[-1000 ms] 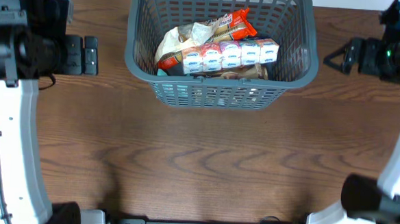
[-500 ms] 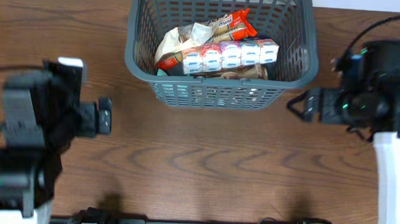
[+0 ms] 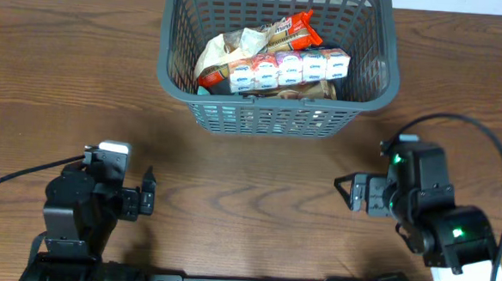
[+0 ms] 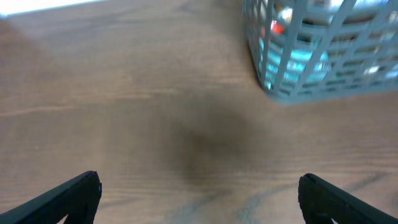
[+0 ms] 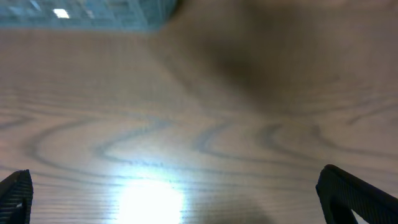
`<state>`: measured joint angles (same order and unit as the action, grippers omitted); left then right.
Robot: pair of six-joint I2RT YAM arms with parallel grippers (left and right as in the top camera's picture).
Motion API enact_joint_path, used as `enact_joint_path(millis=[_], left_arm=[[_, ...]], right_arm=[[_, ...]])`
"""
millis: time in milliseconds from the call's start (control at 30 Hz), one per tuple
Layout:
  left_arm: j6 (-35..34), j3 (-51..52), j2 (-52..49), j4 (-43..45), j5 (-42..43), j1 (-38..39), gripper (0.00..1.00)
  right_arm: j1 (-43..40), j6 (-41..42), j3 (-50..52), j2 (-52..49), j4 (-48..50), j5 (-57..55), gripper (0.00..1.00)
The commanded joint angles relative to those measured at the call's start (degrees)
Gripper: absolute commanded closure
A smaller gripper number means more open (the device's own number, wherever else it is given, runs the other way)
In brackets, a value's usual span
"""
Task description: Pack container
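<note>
**Filled container at top centre, both claws released over the table**

The container (image 3: 274, 118) stands at the top centre of the overhead frame, its far edge cut off by the picture's upper border. Inside it, a row of small white cartons (image 3: 289, 68) with red, purple and blue labels runs across the middle. An orange-red packet (image 3: 293, 27) lies tilted behind them; its print seems to read "mini", though it is too small to be sure. A crinkled pale bag (image 3: 224, 53) fills the left part, and something brown (image 3: 309, 90) shows beneath the cartons. The carton print cannot be read.

The wooden table (image 3: 249, 183) lies bare between the container and the two arms.

The left claw (image 3: 147, 200) sits in the lower left of the overhead frame, well apart from the container, its tips pointing toward the frame's centre. In its wrist view the left claw (image 4: 199, 180) is released, with the dark fingers at the two bottom corners and only wood grain between them. The container (image 4: 323, 62) shows blurred at that frame's upper right.

The right claw (image 3: 345, 193) sits in the lower right, pointing left, also well apart from the container. In its wrist view the right claw (image 5: 176, 177) is likewise released, spread to both bottom corners over the table. A black cable (image 3: 484, 135) arcs above the right arm.
</note>
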<state>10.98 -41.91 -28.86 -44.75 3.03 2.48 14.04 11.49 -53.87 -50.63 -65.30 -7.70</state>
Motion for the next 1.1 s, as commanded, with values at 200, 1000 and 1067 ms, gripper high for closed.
enact_joint_path(millis=[200, 1000, 1067], left_arm=[[1.0, 0.4, 0.5, 0.0, 0.4, 0.2, 0.01], [1.0, 0.4, 0.5, 0.0, 0.4, 0.2, 0.02], [1.0, 0.4, 0.5, 0.0, 0.4, 0.2, 0.01]], right_arm=[[1.0, 2.2, 3.3, 3.1, 2.3, 0.4, 0.01], [0.9, -1.5, 3.3, 3.1, -0.3, -10.5, 0.01], [0.9, -1.5, 3.3, 3.1, -0.3, -10.2, 0.01]])
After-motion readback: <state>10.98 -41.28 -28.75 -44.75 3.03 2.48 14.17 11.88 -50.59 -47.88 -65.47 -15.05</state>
